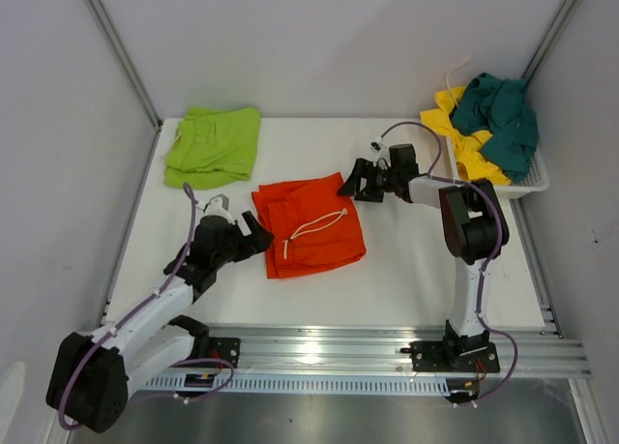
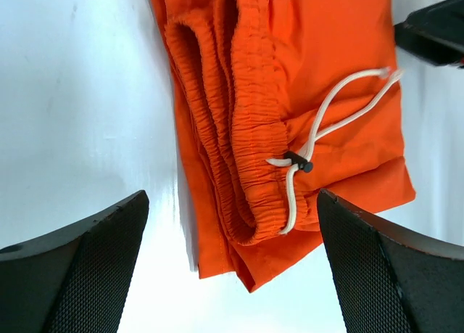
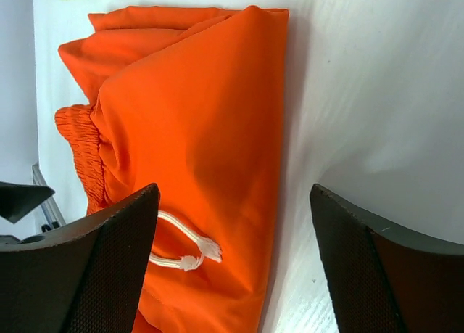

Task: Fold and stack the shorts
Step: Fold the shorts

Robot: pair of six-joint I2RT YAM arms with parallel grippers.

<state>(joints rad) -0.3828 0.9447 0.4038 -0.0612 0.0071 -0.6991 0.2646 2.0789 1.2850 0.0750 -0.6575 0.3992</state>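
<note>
Orange shorts [image 1: 309,229] lie folded, left fingers [image 2: 80,275] and right fingers [image 3: 87,268] both spread.

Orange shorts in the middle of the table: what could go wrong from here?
The white drawstring lies loose on top of the orange shorts; the open left gripper or right gripper could snag it. The waistband layers look bunched and uneven, so lifting the pair might undo the fold.

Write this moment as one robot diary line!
orange cloth shorts: folded, mid-table | lime green cloth shorts: back-left corner | left hand: open | right hand: open
</note>
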